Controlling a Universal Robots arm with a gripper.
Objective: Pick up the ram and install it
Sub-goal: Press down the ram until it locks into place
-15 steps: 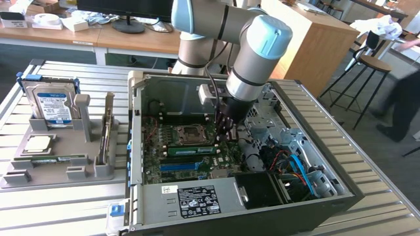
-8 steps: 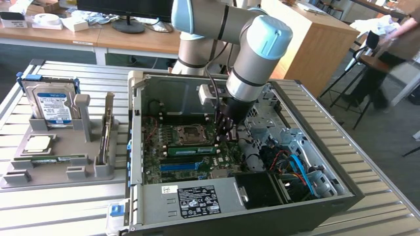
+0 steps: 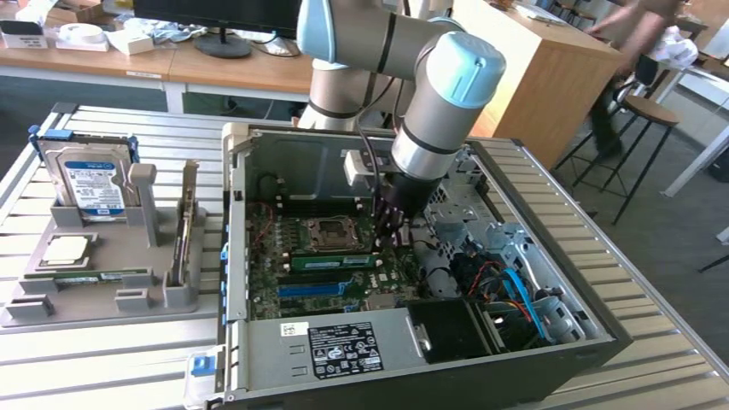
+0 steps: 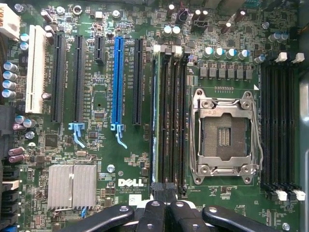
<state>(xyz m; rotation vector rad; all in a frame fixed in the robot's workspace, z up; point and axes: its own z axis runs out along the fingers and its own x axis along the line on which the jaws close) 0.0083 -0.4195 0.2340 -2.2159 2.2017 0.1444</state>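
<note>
Ram (image 3: pixel 331 260): two green sticks, one in the tray's front holder, the other with a white label, seated on edge in a motherboard slot just beside the CPU socket, inside the open case. In the wrist view it is the thin green edge (image 4: pixel 155 111) running along the first slot of the bank next to the socket.
Tray (image 3: pixel 29 312): one grey holder on the slatted table at the exterior view's left, well apart from the case.
Drive (image 3: pixel 94 186): one, blue-labelled, standing upright at the tray's back.
Processor (image 3: pixel 67 250): one square silver chip, lying flat on the tray in front of the drive.
Case (image 3: pixel 592 333): one tower, side panel off, lying on the table at centre.
Motherboard (image 4: pixel 130 145): one, green, with one blue expansion slot (image 4: pixel 117 79), one white slot (image 4: pixel 37 70) and one finned heatsink (image 4: pixel 72 186).
Socket (image 4: pixel 224 135): one, bare, metal frame closed around it.
Memory banks: two, one on either side of the socket; the far bank (image 4: pixel 280 125) shows four black slots.
Gripper (image 3: pixel 392 224): one, on the grey-and-blue arm, hanging inside the case just above the seated ram's end nearest the exterior view's right.
Jaws: fully closed, black fingers (image 4: pixel 153 215) drawn together, nothing between them; ram not held.
Person (image 3: pixel 626 51): one, blurred, by a stool at the exterior view's far right.
</note>
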